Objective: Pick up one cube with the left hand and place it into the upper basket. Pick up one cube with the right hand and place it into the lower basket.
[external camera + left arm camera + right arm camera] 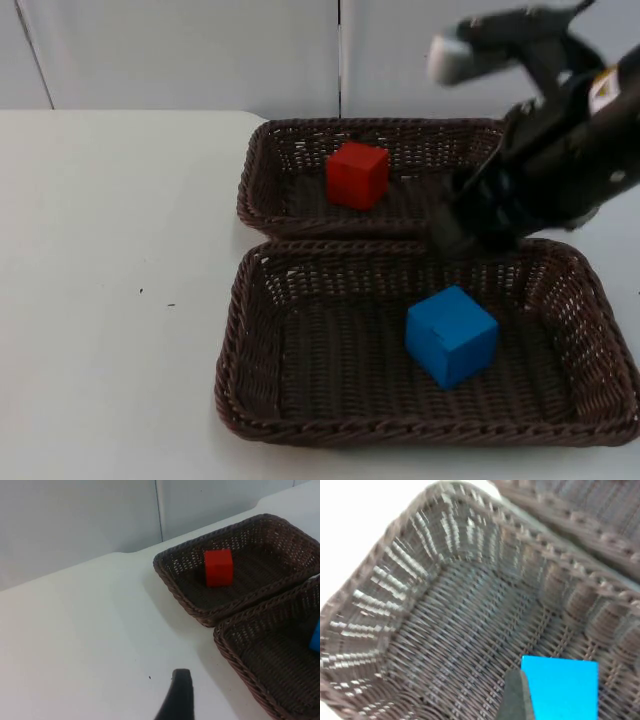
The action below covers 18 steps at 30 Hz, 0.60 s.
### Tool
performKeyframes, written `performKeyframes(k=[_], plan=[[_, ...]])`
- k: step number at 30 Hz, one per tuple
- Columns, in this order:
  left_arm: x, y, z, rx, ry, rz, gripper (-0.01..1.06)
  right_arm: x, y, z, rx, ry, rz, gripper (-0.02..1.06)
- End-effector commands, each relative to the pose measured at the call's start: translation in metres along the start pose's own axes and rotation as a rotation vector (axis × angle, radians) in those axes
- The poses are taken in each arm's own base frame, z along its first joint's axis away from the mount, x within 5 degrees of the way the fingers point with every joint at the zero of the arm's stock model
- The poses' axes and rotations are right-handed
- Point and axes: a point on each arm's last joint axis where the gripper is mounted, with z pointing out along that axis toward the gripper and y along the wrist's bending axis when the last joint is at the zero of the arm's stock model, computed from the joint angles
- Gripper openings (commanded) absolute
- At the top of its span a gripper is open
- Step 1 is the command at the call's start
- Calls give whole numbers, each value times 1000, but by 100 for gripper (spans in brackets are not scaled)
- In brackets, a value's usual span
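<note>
Two cubes are binned for you: red cube (357, 175) in upper basket (262, 165), blue cube (451, 335) in lower basket (240, 350); right gripper (455, 228) above the baskets' shared rim, left gripper (176, 700) over the table (110, 290), can't tell either's grip state

Red cube (357, 175) in far dark brown woven basket (275, 195); bright blue cube (451, 335) in near dark brown woven basket (255, 385). White worktop (110, 280), grey wall (180, 55), black arm (560, 160).

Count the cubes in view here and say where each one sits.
2. The red cube lies inside the upper basket; the blue cube lies inside the lower basket, below the right gripper. More could be hidden behind the right arm.
</note>
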Motion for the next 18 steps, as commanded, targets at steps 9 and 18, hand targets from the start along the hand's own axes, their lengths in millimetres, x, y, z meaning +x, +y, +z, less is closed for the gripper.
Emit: performKeyframes(k=[9, 18], plan=[[-2, -1, -1, 7, -38, -12, 73, -16, 7, -86, -16, -182, -21, 59], [-2, -2, -2, 18, -43, -26, 73, -15, 10, -145, -18, -324, -34, 59]])
